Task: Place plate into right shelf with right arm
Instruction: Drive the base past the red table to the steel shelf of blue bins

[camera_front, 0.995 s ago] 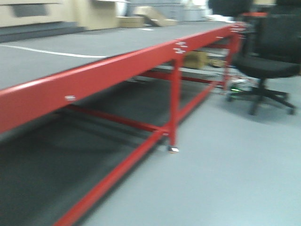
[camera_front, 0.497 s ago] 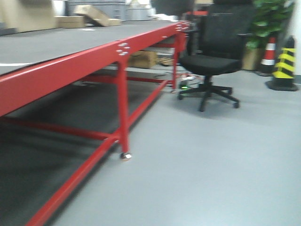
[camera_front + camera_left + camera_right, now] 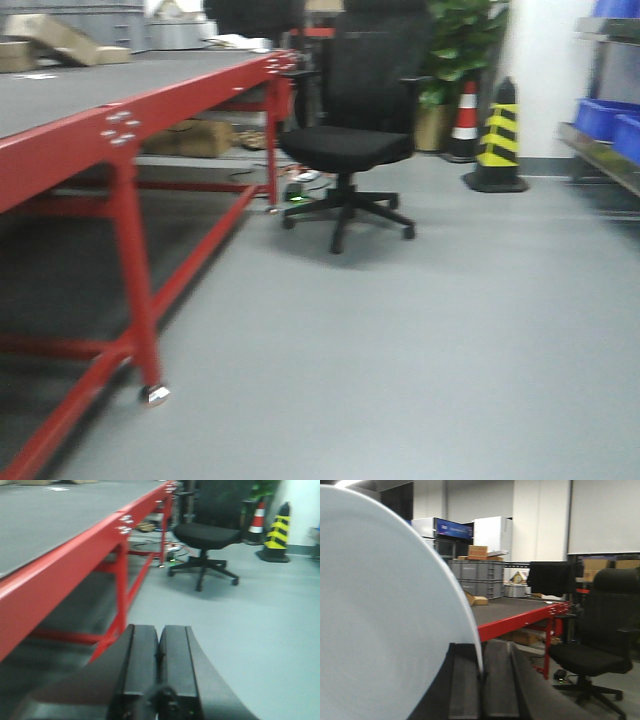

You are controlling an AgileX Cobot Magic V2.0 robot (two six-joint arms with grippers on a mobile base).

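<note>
The white plate [image 3: 380, 605] stands on edge and fills the left half of the right wrist view. My right gripper [image 3: 482, 652] is shut on its rim, with one black finger on each side. My left gripper [image 3: 159, 645] is shut and empty, held above the grey floor beside the red table [image 3: 60, 565]. At the far right edge of the front view a grey metal shelf rail [image 3: 605, 160] carries blue bins [image 3: 600, 118]. I cannot tell whether it is the right shelf. Neither arm shows in the front view.
The long red-framed table [image 3: 60, 130] runs along the left. A black office chair [image 3: 350, 145] stands ahead in the middle. Behind it are a plant [image 3: 465, 40], an orange-white cone [image 3: 466, 110] and a black-yellow bollard [image 3: 497, 135]. The grey floor stretches to the right.
The front view has swung to the right. The red table slid toward the left edge, and the blue bins came into view.
</note>
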